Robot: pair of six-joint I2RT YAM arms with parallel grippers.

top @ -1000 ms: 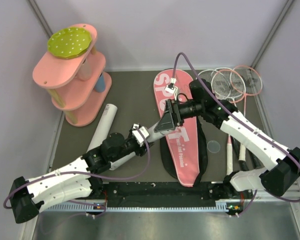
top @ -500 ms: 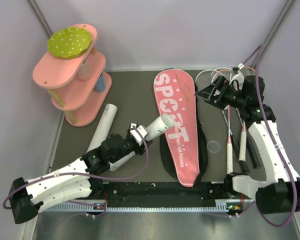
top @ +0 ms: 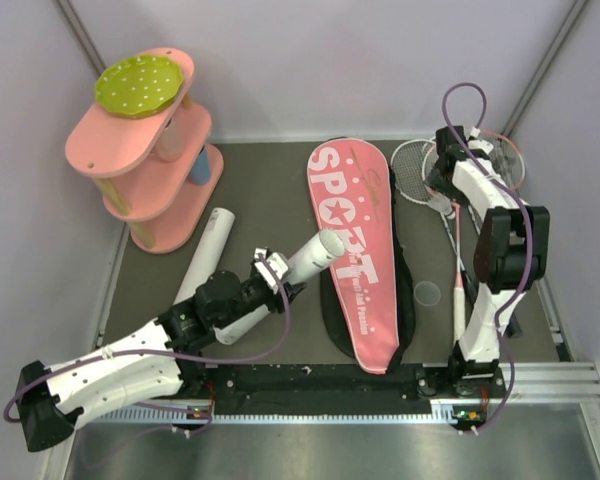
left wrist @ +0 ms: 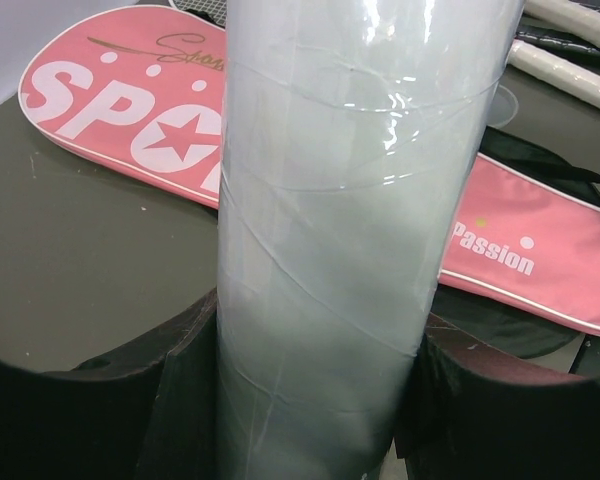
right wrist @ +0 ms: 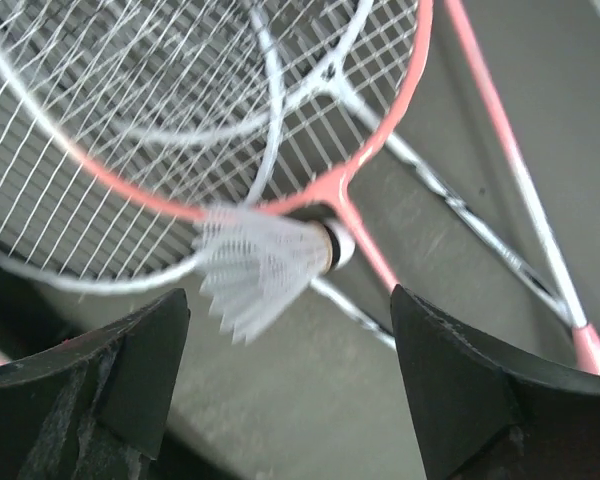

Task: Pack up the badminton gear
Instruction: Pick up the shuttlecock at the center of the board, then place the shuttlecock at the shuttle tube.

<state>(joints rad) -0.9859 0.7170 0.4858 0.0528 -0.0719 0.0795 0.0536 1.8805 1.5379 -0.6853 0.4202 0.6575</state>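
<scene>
Lying untouched between spread right fingers (right wrist: 100,385), a shuttlecock (right wrist: 265,265); left fingers (left wrist: 90,400) grip a tube (left wrist: 350,230).

Glossy clear film wraps the tube (left wrist: 350,200) — the bag (left wrist: 560,275) is matt pink cloth, the shuttlecock (right wrist: 265,265) feathered.

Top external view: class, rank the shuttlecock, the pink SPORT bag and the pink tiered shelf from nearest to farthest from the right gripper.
From the right gripper:
1. Shuttlecock, right beside it, on the right side.
2. Pink SPORT bag, table centre.
3. Pink tiered shelf, far left.
</scene>
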